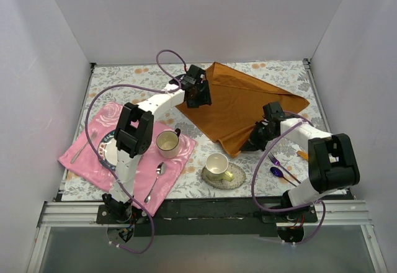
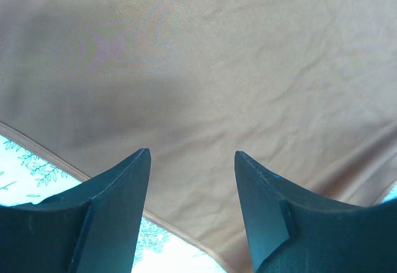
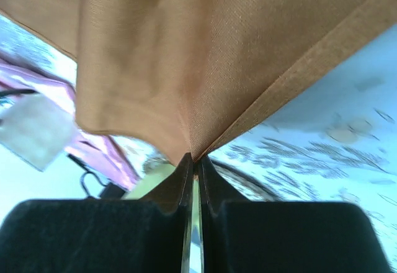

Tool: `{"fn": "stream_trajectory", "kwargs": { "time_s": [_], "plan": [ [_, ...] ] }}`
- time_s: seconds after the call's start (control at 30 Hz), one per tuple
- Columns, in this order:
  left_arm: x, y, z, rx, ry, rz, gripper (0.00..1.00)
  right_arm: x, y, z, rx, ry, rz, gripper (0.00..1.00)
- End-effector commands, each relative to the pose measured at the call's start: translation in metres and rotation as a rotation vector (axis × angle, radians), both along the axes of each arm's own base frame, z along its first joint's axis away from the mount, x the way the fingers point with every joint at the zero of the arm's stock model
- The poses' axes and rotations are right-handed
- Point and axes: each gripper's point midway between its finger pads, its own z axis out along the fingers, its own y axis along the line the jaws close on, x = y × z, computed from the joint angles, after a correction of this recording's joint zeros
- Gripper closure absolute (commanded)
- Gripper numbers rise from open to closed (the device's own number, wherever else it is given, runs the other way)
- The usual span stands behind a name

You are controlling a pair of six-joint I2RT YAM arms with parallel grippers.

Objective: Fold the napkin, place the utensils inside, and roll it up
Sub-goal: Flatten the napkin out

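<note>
Right gripper (image 3: 193, 163) tight on napkin (image 1: 242, 108) corner; cup (image 1: 216, 165) on saucer (image 1: 239, 177).

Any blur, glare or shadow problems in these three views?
Top view: sharp, evenly lit, soft shadows only. Left wrist view: the napkin shows a rainbow sheen at upper left and a dim shadow ahead of the open left pincer. Right wrist view: weave crisp at the right pincer, pink cloth behind it smeared, tablecloth washed out bright.
</note>
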Motion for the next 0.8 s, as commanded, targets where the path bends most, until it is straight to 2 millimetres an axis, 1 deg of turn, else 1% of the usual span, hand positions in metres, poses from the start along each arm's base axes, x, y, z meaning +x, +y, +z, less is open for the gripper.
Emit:
{"fn": "stream_trajectory", "kwargs": {
  "time_s": [0.0,0.03,0.07,0.1,0.13,0.2,0.23,0.3,0.43,0.47,0.53,0.57,0.6,0.67,0.77],
  "plan": [
    [0.009,0.003,0.019,-0.079,-0.002,0.063,0.44,-0.031,-0.015,-0.006,-0.065,0.008,0.048,0.92],
    [0.012,0.008,0.017,-0.080,0.002,0.077,0.44,-0.036,-0.019,-0.008,-0.080,0.008,0.067,0.92],
    [0.011,0.005,0.016,-0.104,0.019,0.067,0.44,-0.039,-0.022,-0.009,-0.094,0.004,0.079,0.92],
    [0.013,0.007,0.014,-0.109,0.028,0.078,0.44,-0.040,-0.024,-0.009,-0.106,-0.011,0.088,0.92],
    [0.016,0.011,0.008,-0.106,0.040,0.089,0.45,-0.038,-0.027,-0.009,-0.125,-0.038,0.106,0.92],
    [0.019,0.015,0.004,-0.106,0.052,0.106,0.46,-0.034,-0.029,-0.009,-0.140,-0.059,0.124,0.92],
    [0.023,0.019,-0.003,-0.102,0.061,0.117,0.47,-0.034,-0.030,-0.010,-0.145,-0.056,0.138,0.92],
    [0.027,0.024,-0.008,-0.094,0.064,0.135,0.48,-0.033,-0.033,-0.013,-0.166,-0.058,0.158,0.92],
    [0.036,0.033,-0.018,-0.065,0.055,0.141,0.50,-0.038,-0.041,-0.018,-0.199,-0.052,0.179,0.92],
    [0.040,0.040,-0.026,-0.031,0.047,0.162,0.50,-0.038,-0.041,-0.017,-0.197,-0.057,0.181,0.92],
    [0.042,0.048,-0.033,0.011,0.052,0.183,0.50,-0.042,-0.038,-0.017,-0.175,-0.059,0.199,0.92],
    [0.041,0.052,-0.040,0.033,0.061,0.193,0.51,-0.043,-0.038,-0.018,-0.174,-0.051,0.205,0.92],
    [0.040,0.059,-0.046,0.068,0.074,0.216,0.51,-0.045,-0.039,-0.018,-0.173,-0.046,0.211,0.92],
    [0.037,0.069,-0.052,0.090,0.102,0.257,0.53,-0.043,-0.042,-0.018,-0.195,-0.044,0.215,0.92],
    [0.024,0.082,-0.059,0.123,0.153,0.288,0.53,-0.038,-0.047,-0.017,-0.224,-0.058,0.221,0.92]
  ]
}}
